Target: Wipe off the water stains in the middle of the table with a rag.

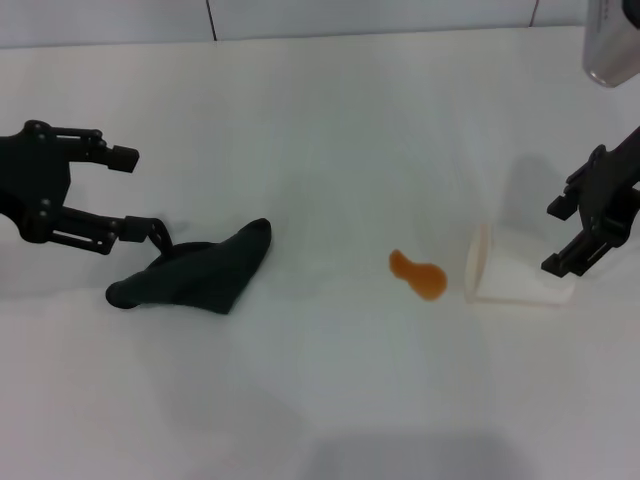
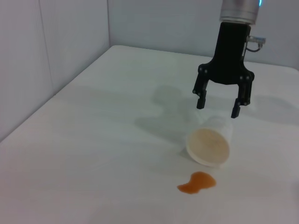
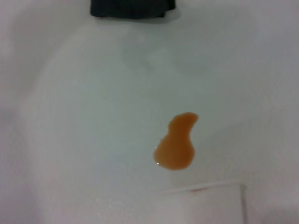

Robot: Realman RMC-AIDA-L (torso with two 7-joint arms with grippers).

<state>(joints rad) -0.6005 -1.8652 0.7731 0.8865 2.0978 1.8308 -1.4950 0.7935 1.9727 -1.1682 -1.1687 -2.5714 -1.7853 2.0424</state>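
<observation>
The rag, a dark green-black cloth, lies on the white table at left of centre; its edge also shows in the right wrist view as the rag. My left gripper is open just left of it, its lower fingertip close to the rag's raised end. The orange water stain sits mid-table, and appears as the stain and the stain in the wrist views. My right gripper hangs open at the right; the left wrist view shows this right gripper just above a tipped cup.
A white paper cup lies on its side just right of the stain, mouth toward it; it shows as the cup and as a cup rim. A grey wall borders the table's far edge.
</observation>
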